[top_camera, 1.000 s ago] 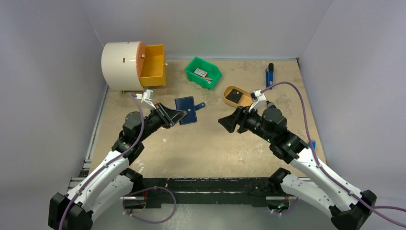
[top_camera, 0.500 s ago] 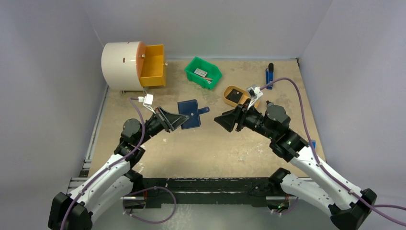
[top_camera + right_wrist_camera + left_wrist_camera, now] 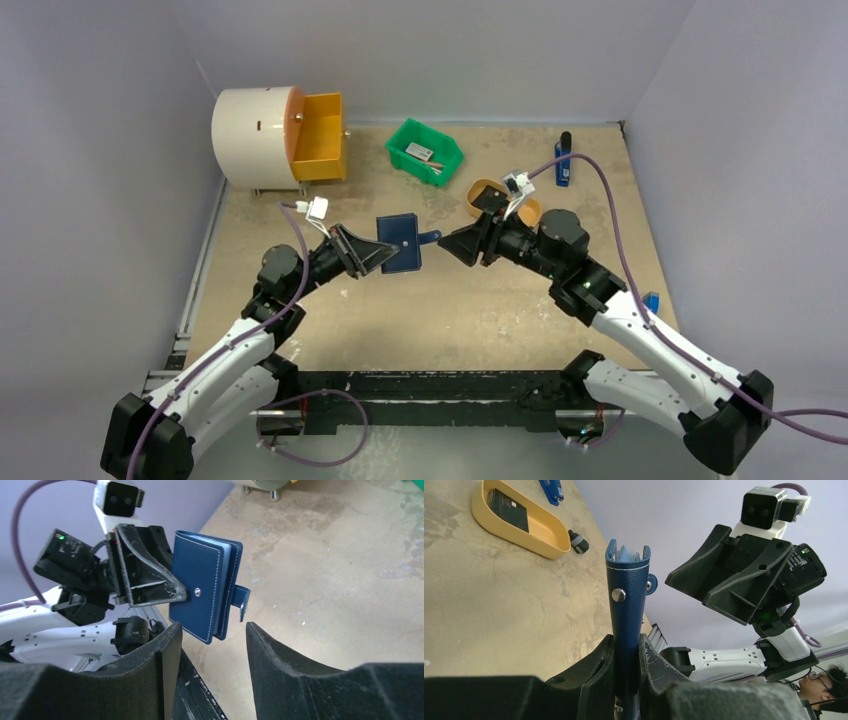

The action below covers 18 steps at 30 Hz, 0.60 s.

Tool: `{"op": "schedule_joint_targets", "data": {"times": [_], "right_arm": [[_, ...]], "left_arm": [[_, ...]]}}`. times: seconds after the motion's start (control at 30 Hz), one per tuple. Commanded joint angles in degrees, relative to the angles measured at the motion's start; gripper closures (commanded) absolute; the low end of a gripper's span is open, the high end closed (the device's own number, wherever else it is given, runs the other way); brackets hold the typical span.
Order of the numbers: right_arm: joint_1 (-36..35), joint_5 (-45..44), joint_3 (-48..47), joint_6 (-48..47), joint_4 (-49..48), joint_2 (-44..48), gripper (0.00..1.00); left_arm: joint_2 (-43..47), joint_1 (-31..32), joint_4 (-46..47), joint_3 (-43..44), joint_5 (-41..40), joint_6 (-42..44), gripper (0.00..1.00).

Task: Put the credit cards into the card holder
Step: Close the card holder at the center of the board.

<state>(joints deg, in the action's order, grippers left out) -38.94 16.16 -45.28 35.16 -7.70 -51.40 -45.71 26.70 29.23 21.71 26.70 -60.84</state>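
- Left gripper clamps the navy card holder aloft.
- Right gripper, half open and empty, faces its snap tab.
- Card in tan tray not yet loaded.

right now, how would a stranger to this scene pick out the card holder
From the big white drum with the orange drawer at the back left, come forward to mid-table. There the left gripper clamps a small navy-blue folding wallet off the surface. Unlike the flat black square in the tan oval tray behind it, it has white stitching, a silver stud and a snap tab.
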Motion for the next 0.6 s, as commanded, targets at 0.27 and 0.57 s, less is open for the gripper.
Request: {"op": "schedule_joint_targets", "data": {"times": [0.27,0.57], "right_arm": [[0.1,-0.2,-6.3,-1.3,-0.3,-5.3,0.53],[0.1,-1.4,-6.6,-1.7,1.0,-6.8,0.6]], "left_arm": [[0.3,0.1,1.2,3.8,1.0,3.0,1.0],[0.8,0.1,2.0,3.9,1.5,1.9,1.0]]}}
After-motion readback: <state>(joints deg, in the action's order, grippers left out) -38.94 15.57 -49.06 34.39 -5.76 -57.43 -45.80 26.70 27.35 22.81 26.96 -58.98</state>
